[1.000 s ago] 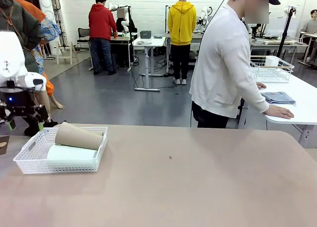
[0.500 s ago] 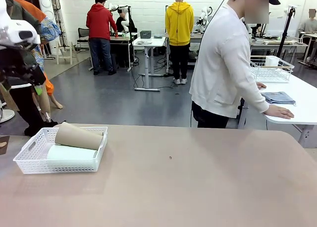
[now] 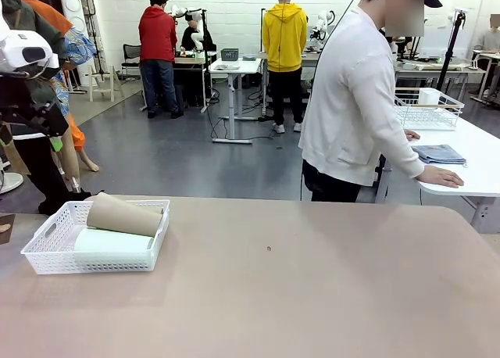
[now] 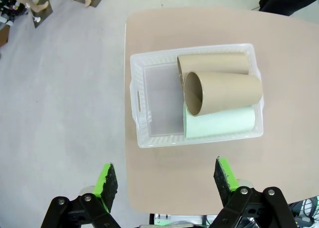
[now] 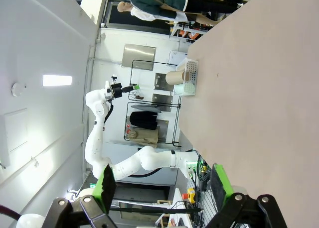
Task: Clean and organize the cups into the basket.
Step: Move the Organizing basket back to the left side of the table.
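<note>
The white lattice basket (image 3: 94, 261) sits at the table's left end. Inside it a brown cup (image 3: 125, 215) lies on its side on top of a pale mint cup (image 3: 113, 241). From above, the basket (image 4: 154, 103) holds two brown cups (image 4: 227, 92) (image 4: 217, 63) and the mint cup (image 4: 222, 123), all lying down at one end. My left gripper (image 4: 165, 178) hangs open and empty high above the basket; from the front, the left gripper (image 3: 51, 141) is up at the far left. My right gripper (image 5: 162, 184) is open and empty, well away from the basket (image 5: 192, 71).
A person in a white top (image 3: 351, 100) stands at the far side, turned to the neighbouring white table (image 3: 476, 162), one hand by a blue cloth (image 3: 439, 153). A white wire basket (image 3: 426, 112) stands there. A small dark speck (image 3: 269, 248) lies on the wide tabletop.
My left arm has risen from beside the basket to high above it, still open. The cups and basket have not moved.
</note>
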You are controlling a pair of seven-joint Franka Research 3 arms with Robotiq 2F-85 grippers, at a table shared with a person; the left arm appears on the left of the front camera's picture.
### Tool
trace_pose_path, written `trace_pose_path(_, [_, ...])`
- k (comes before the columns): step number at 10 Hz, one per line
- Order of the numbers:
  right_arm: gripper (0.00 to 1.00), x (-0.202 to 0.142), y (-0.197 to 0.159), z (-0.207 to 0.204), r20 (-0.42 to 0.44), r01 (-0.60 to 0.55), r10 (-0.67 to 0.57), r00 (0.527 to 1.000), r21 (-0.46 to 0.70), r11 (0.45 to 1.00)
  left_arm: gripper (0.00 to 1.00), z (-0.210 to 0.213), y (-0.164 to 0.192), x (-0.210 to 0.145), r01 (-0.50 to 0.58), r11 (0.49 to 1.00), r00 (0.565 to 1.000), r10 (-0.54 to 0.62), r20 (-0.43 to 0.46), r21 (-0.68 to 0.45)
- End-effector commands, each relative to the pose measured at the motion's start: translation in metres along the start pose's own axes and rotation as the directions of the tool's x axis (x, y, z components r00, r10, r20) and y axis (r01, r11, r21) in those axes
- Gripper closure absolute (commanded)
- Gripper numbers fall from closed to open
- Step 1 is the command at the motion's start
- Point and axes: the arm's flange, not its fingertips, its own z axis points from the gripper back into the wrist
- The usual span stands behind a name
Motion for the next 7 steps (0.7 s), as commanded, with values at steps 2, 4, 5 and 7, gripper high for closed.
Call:
trace_pose_path(2, [0.00,-0.003,0.003,-0.001,0.002,0.010,-0.010,1.000,0.006,1.000,0.00,0.005,0.000,0.001,0.000,1.000,1.000,0.000,0.011,0.001])
trace_pose_path(4, [0.00,-0.003,0.003,-0.001,0.002,0.010,-0.010,1.000,0.006,1.000,0.00,0.005,0.000,0.001,0.000,1.000,1.000,0.000,0.011,0.001])
trace_pose_path(5, [0.00,-0.003,0.003,-0.001,0.002,0.010,-0.010,1.000,0.006,1.000,0.00,0.005,0.000,0.001,0.000,1.000,1.000,0.000,0.011,0.001])
trace_pose_path(7, [0.00,-0.003,0.003,-0.001,0.002,0.010,-0.010,1.000,0.006,1.000,0.00,0.010,0.044,0.000,-0.110,0.968,0.991,0.088,-0.105,-0.227])
